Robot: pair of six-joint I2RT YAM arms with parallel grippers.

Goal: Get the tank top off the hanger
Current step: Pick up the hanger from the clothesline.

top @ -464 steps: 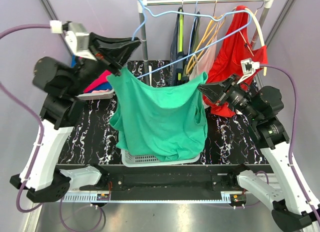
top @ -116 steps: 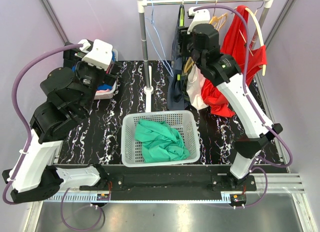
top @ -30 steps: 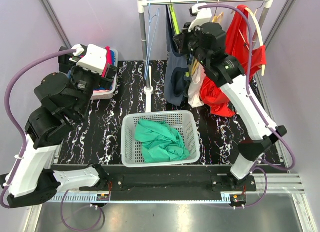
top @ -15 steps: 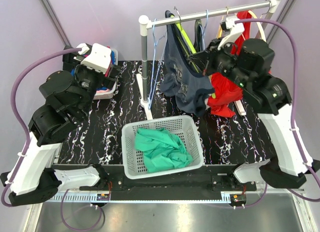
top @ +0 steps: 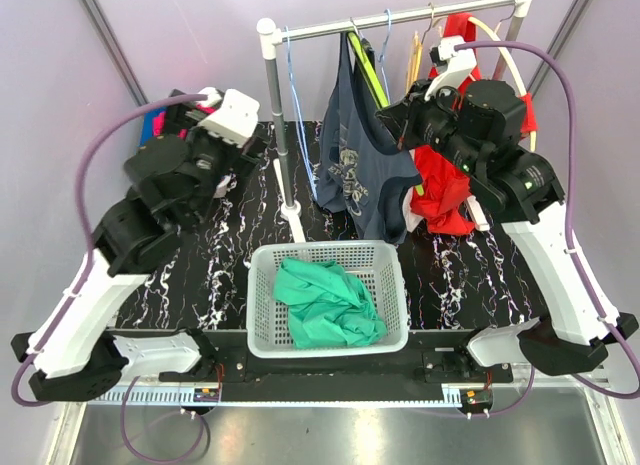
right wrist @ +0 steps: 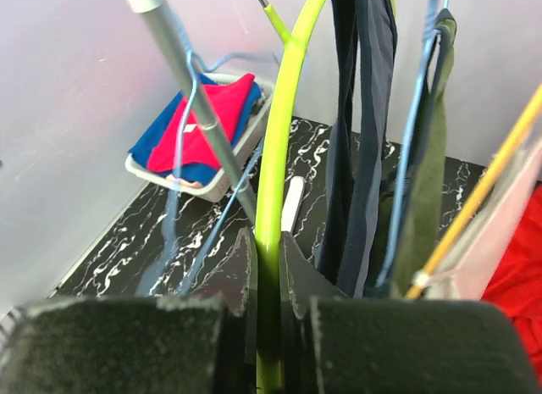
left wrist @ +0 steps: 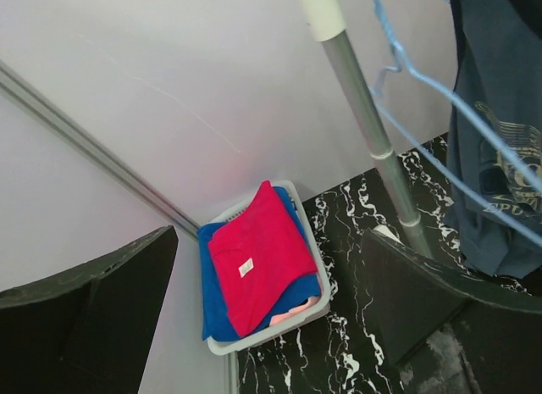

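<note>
Nearest us, below the right jaws, sits the white slatted plastic basket (top: 262, 285) with a crumpled green garment (top: 328, 303) inside. Up we go: the right jaws are pressed tight on the lime-green plastic hanger (right wrist: 273, 182), pinching one arm of it. Just beyond those jaws hangs the dark navy printed tank top (top: 355, 165), draped limp from that hanger. The left jaws are spread wide and empty, well apart to the tank top's left. It looks light, soft and stretchy, likely to snag at the straps. Best bet: pinch a strap near the shoulder and slide it off. Farthest back runs the silver rail (top: 320, 24).
</note>
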